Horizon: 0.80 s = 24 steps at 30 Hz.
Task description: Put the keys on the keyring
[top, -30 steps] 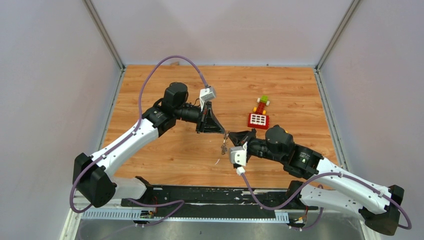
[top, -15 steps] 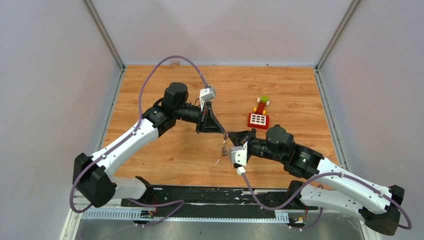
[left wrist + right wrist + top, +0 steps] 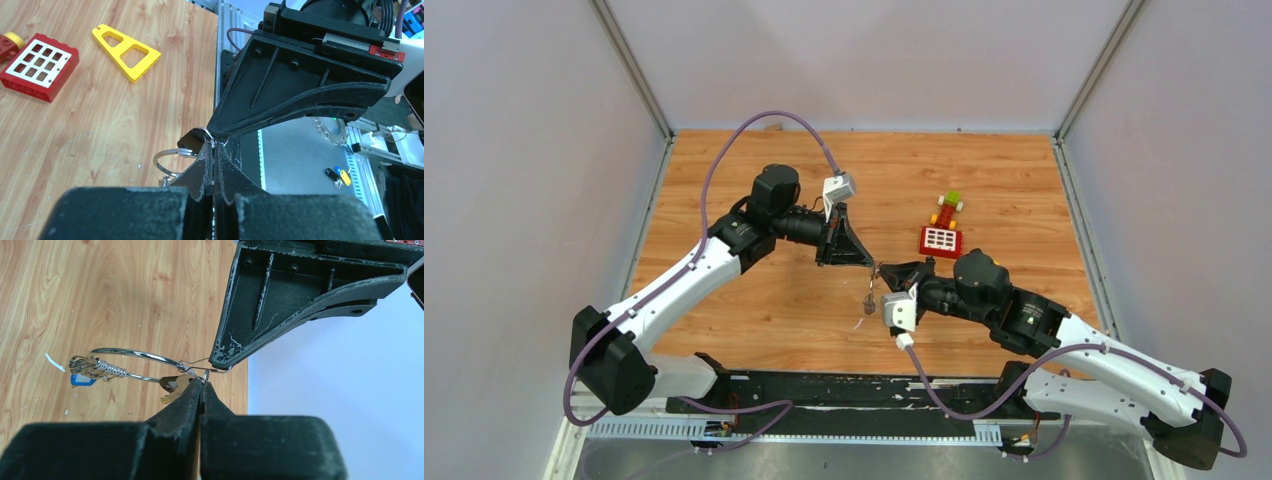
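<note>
My left gripper [image 3: 870, 262] and right gripper [image 3: 883, 270] meet tip to tip above the middle of the table. The keyring [image 3: 134, 354] is a thin silver wire loop with a coiled spring section and a blue tag [image 3: 82, 380]. It hangs between and below them. My left gripper [image 3: 214, 146] is shut on the wire end of the keyring [image 3: 164, 156]. My right gripper [image 3: 202, 383] is shut on a small ring that carries the key [image 3: 171, 388]. The key's black head [image 3: 192, 140] shows just left of my left fingertips.
A red window block [image 3: 941, 240] and a small green, yellow and red toy stack [image 3: 947, 206] lie right of centre. A yellow triangular frame [image 3: 127, 46] lies near the red block [image 3: 39, 61]. Grey walls enclose the wooden table [image 3: 754, 310].
Both arms hold almost still. The bunch hanging under the fingertips has swung slightly down and left.
</note>
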Each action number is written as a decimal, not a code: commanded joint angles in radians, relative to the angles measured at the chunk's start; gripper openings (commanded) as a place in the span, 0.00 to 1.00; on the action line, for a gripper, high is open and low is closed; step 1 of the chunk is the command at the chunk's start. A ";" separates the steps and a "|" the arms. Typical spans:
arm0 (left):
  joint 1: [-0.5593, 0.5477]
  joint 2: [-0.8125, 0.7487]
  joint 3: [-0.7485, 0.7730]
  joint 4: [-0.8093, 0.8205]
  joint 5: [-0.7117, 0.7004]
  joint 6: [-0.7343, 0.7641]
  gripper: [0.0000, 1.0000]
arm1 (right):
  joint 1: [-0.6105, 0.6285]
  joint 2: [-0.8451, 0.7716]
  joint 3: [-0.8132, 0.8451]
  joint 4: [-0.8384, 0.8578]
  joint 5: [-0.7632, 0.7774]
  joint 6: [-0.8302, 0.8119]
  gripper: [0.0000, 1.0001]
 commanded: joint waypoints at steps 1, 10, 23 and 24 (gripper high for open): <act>-0.005 -0.007 0.012 0.041 0.016 -0.005 0.00 | 0.012 0.003 0.048 0.047 -0.006 0.023 0.00; -0.007 -0.005 0.008 0.043 0.015 -0.005 0.00 | 0.012 0.002 0.054 0.050 -0.006 0.034 0.00; -0.010 -0.005 0.005 0.046 0.016 -0.005 0.00 | 0.014 0.010 0.054 0.062 0.011 0.039 0.00; -0.011 -0.006 0.005 0.047 0.020 -0.005 0.00 | 0.013 0.010 0.053 0.062 0.012 0.040 0.00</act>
